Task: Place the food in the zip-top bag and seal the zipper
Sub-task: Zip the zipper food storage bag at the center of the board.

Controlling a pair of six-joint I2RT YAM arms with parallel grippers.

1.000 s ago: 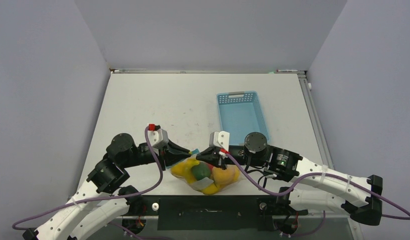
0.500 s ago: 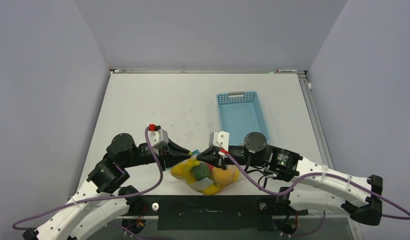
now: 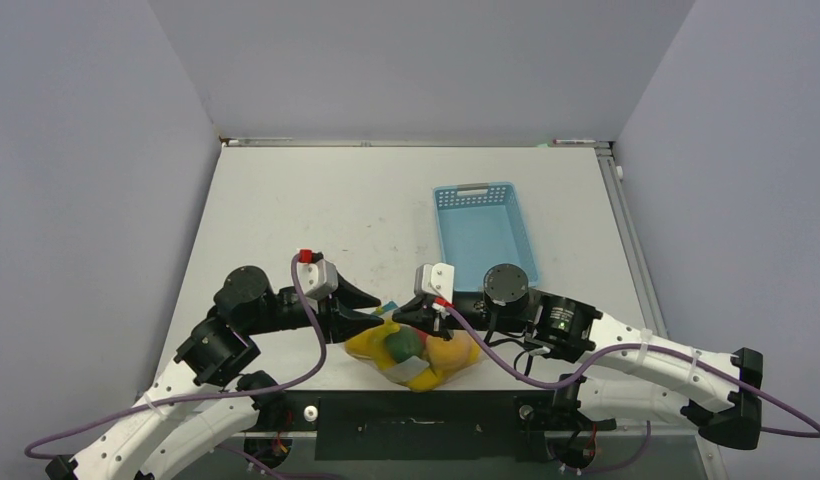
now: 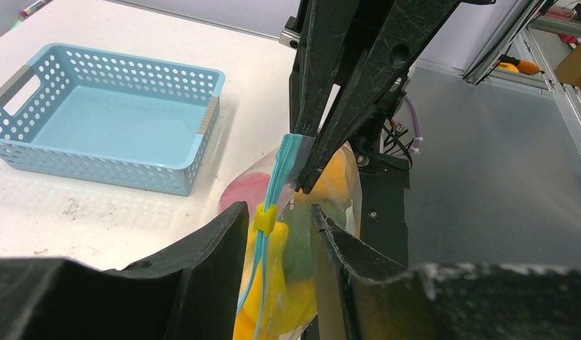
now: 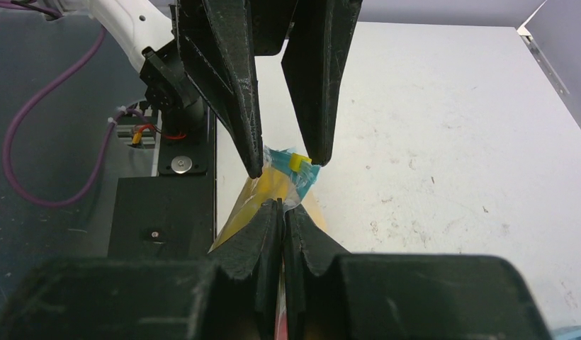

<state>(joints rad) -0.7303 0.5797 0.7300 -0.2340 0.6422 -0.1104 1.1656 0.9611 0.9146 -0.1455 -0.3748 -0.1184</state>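
Left gripper (image 4: 277, 212): fingers parted partway, one on each side of the small yellow plastic slider tab (image 4: 265, 218) on the narrow light-blue zipper strip (image 4: 282, 163), gripping nothing. Right gripper (image 5: 282, 205): pinched tight on the zipper strip's other end, holding the mouth up.

The crinkly clear plastic zip-top bag (image 3: 414, 352) sits below both, at the near edge of the white table (image 3: 316, 220), between the arms. Plastic toy food (image 4: 273, 297) in yellow, orange, dark green and red is inside it. The light-blue perforated plastic basket (image 3: 483, 232) sits further back, apart from the bag.

My read is that we're on the sealing step.
- Keep the right pinch as the anchor, with the strip taut and straight.
- Close the left gripper squarely on the slider tab, not on the film beside it.
- Pull along the strip's own line. Any sideways pull will buckle it.
- I can't tell how much of the track is closed, so check that before letting go.
- The bag is bulging, so watch for food pushing the mouth apart.
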